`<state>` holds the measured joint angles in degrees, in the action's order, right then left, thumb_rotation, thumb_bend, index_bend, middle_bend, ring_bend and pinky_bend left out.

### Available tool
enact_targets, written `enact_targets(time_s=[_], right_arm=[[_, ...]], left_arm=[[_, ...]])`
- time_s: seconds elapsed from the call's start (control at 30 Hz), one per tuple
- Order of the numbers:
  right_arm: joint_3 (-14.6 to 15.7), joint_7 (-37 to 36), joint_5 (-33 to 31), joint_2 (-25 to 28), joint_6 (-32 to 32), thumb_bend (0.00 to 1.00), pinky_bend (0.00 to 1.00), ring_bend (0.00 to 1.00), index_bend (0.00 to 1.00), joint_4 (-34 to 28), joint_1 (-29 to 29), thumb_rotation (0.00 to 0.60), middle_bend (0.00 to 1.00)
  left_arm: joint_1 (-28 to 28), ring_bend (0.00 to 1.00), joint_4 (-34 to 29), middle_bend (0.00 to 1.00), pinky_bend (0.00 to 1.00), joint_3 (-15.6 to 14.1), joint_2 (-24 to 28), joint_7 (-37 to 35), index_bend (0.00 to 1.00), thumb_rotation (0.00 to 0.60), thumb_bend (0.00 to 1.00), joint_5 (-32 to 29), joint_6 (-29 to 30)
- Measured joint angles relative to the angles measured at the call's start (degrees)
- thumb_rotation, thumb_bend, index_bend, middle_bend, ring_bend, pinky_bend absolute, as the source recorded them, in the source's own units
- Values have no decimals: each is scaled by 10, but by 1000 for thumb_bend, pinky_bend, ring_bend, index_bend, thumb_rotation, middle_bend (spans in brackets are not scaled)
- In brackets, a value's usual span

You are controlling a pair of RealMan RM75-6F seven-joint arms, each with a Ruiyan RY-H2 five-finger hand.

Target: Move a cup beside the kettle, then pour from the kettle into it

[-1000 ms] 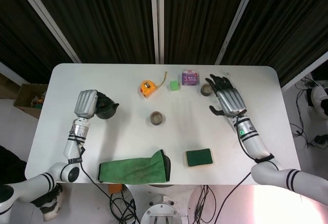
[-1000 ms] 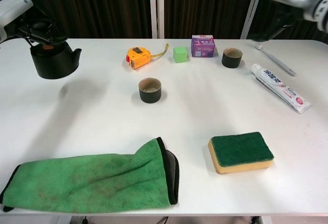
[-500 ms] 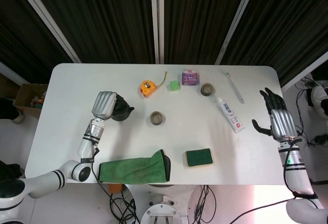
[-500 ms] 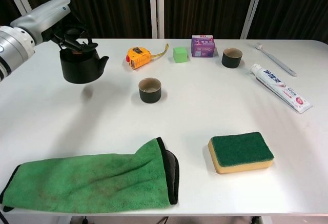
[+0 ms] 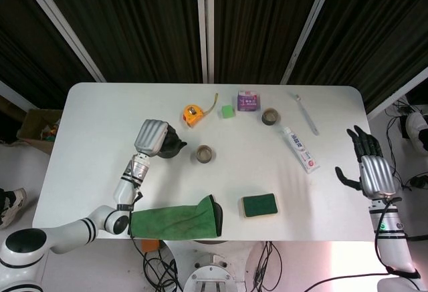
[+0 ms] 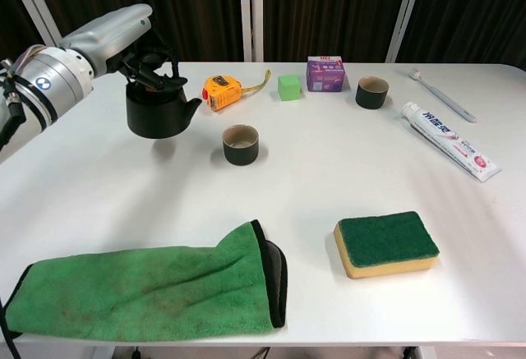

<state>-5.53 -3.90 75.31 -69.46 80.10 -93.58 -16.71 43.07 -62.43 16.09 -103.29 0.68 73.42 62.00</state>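
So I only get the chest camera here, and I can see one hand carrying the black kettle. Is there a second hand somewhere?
Observer: Yes. The head view shows the right hand out past the right edge of the table, fingers spread, holding nothing.
Operator: And from above, is the kettle over the nearer cup?
Observer: No. Seen from above, the kettle held by the left hand shows just left of the nearer cup, with a strip of table between them and its spout pointing toward that cup.
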Motion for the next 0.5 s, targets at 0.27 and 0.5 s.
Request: enact_targets(time_s=[0.27,0.5], right_arm=[[-9,-11,-8,-5,-19,272,0,0,0,14,3,600,0],[-16,-9,-16,-13,-31,274,0,0,0,34,5,600,0]], left_arm=[[4,1000,-2,1000,711,0,-5,6,1000,600,358,-1,2],[17,1000,5,1000,711,2,-22,25,1000,600,360,-1,3]])
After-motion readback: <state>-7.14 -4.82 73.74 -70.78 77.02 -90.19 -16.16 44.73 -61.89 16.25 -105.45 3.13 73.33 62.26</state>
